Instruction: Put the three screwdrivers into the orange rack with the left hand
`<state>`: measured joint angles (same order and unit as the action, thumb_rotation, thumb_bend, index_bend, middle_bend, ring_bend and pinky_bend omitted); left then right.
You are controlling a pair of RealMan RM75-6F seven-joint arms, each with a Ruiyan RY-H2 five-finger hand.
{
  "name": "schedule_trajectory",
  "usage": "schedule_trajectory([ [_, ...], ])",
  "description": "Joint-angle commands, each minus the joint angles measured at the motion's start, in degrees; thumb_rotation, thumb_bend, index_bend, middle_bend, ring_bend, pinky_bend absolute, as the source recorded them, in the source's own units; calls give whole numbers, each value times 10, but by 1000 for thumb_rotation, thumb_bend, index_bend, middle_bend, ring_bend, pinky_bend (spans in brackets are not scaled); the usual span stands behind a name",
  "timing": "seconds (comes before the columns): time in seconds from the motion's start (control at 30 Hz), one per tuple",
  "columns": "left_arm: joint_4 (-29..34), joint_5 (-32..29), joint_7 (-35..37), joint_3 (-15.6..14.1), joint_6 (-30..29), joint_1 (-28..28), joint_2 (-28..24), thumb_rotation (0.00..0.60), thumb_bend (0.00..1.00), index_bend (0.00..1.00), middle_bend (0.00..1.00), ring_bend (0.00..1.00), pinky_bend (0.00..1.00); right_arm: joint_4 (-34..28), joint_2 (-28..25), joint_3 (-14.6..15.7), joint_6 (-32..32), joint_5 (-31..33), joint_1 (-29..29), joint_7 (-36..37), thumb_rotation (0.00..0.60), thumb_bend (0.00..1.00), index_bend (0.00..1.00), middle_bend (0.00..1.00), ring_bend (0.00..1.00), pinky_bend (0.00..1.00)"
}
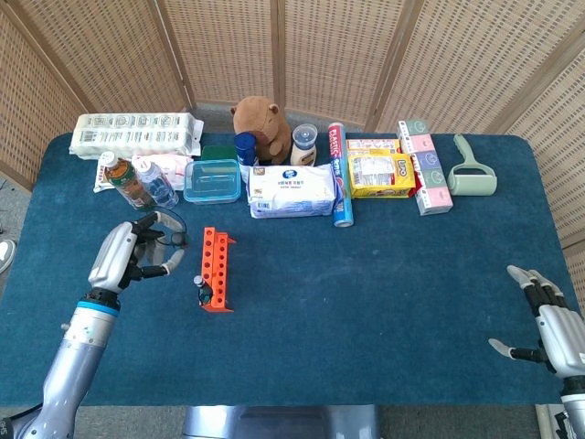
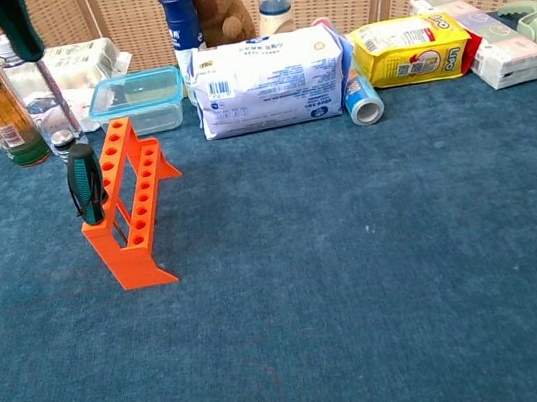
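Orange rack (image 2: 131,209) w/ one screwdriver (image 2: 84,182) in; left hand (image 1: 123,259) grips 2nd screwdriver (image 2: 24,35).

Orange rack (image 2: 133,206), blue tablecloth (image 2: 381,275), yellow packet (image 2: 410,48)

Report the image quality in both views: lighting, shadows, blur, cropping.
Head view: even, soft light, sharp throughout, with a faint shadow beside the orange rack. Chest view: equally sharp, but the top edge crops the held screwdriver, whose handle looks slightly blurred.

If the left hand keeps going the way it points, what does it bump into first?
Probably the orange rack. The left hand holds a screwdriver and faces the rack, nothing visibly between them, though depth is hard to judge.
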<state>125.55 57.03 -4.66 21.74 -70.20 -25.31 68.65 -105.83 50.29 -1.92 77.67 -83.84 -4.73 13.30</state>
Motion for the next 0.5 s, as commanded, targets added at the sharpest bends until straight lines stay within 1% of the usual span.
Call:
schedule_trajectory([
  [0.03,-21,59,64,-21,37,6,-10,600,417,441,798,739,872,0,0,0,0,1,0,0,600,0,0,106,0,0],
  [0.1,-36,81,84,-26,52,2,-14,600,417,441,798,739,872,0,0,0,0,1,0,1,600,0,0,106,0,0],
  [0.23,-48,97,116,-32,66,0,-15,600,417,441,798,740,872,1,0,-1,0,2,0,2,600,0,0,106,0,0],
  [0.5,-58,97,143,-38,75,-6,-15,600,417,441,799,740,872,1,-2,-1,1,2,0,6,600,0,0,106,0,0],
])
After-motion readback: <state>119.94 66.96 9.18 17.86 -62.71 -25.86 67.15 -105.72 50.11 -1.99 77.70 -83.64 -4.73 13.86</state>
